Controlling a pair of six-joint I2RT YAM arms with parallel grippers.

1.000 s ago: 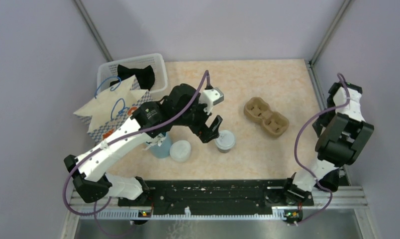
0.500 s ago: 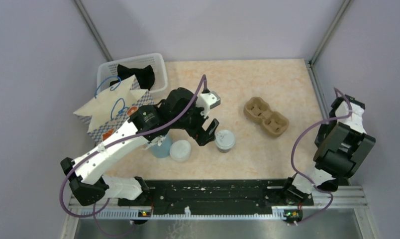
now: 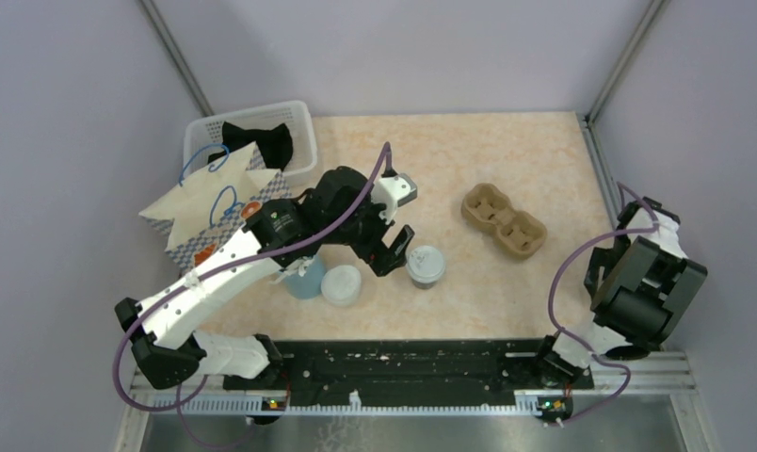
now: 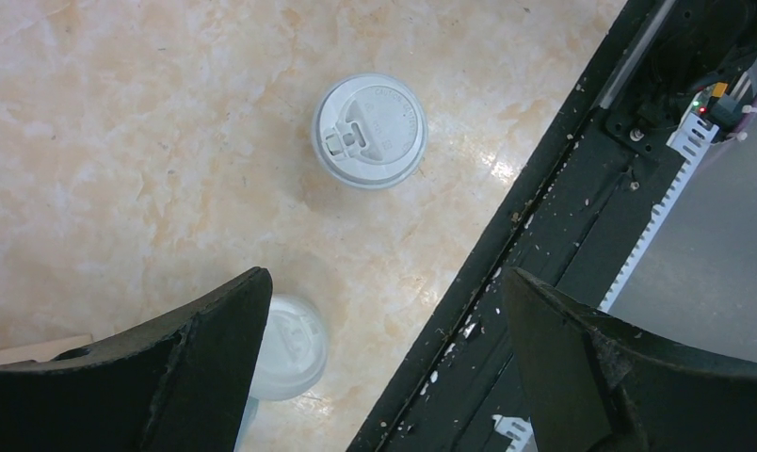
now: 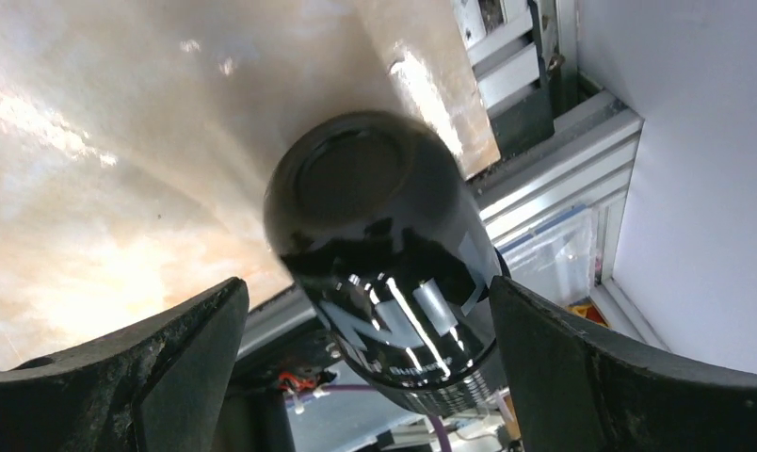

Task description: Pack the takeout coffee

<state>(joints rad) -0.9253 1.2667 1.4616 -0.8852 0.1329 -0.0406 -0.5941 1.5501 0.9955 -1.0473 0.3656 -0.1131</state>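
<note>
Right gripper [image 5: 365,297], spread wide, sits nearer the table's front edge than before. Left gripper [image 3: 399,250], likewise spread, hovers beside the round, lidded takeout coffee [image 3: 425,266].

takeout coffee [image 4: 370,130]: greyish-white lid | table [image 3: 507,160]: mottled beige | bag [image 3: 201,202]: checkered

The claw [image 4: 384,275] gapes wide, takeout coffee [image 4: 370,132] untouched beyond its tips, another lidded cup [image 4: 295,347] by one finger
</note>
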